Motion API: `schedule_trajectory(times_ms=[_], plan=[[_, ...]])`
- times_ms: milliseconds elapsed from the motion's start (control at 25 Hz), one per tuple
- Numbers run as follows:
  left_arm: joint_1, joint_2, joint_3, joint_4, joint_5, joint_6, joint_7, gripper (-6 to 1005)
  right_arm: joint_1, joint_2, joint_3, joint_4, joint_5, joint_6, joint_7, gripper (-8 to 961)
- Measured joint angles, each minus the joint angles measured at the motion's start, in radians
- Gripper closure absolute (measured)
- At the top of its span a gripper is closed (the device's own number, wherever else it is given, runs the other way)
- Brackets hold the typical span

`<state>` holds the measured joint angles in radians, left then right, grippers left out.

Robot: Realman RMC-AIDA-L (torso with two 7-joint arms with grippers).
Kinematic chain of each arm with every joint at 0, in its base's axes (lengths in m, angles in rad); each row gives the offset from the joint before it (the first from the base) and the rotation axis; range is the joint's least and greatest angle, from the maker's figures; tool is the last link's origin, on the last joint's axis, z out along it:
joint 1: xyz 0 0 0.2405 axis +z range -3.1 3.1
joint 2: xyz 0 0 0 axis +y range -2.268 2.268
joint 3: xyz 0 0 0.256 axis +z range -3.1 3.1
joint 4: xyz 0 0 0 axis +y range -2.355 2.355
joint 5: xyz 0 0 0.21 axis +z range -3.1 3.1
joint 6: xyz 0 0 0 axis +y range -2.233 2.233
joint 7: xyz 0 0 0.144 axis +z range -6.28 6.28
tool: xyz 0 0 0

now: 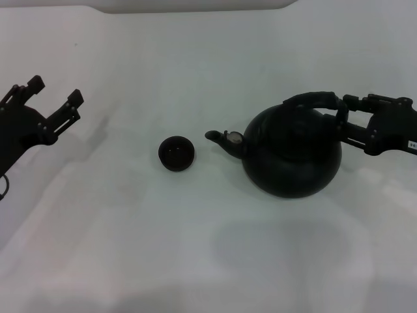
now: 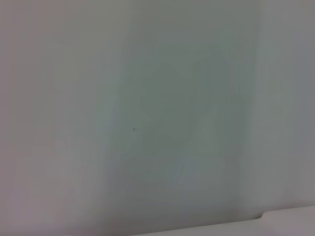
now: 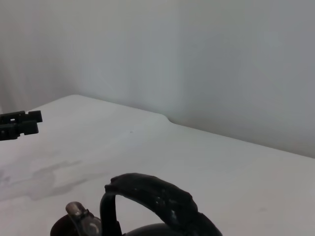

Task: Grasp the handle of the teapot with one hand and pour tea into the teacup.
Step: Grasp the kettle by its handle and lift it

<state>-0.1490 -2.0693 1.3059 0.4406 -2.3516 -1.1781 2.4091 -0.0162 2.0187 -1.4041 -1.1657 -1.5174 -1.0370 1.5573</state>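
At the right end of the handle [image 1: 311,99], the right gripper [image 1: 341,116] is seen with its jaws still open around the arched loop, reaching in from the right edge. The teapot [image 1: 293,153] is set on the white table [image 1: 195,248], right of centre, with its spout [image 1: 221,140] turned left toward the teacup [image 1: 176,153], which stands near the spout tip but apart from it. The left gripper [image 1: 55,98] is held at the far left, jaws spread wide and holding nothing.
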Motion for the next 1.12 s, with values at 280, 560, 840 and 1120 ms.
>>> schedule_trajectory(times_ms=[280,560,840,1120], plan=[[0.000,0.000,-0.001,-0.001,0.000,0.003,0.003,165,-0.005,0.000,0.006,0.000,0.000,0.006,0.000,430],[0.000,0.000,-0.001,-0.002,0.000,0.003,0.003,165,-0.007,0.002,0.002,-0.001,0.003,0.015,-0.025,537],[0.000,0.000,0.000,-0.003,0.000,0.003,0.005,165,0.012,0.002,-0.014,-0.001,0.033,0.012,-0.036,724],[0.002,-0.001,0.000,-0.007,0.000,0.003,0.005,164,0.039,0.002,-0.026,0.018,0.056,0.017,-0.044,793]])
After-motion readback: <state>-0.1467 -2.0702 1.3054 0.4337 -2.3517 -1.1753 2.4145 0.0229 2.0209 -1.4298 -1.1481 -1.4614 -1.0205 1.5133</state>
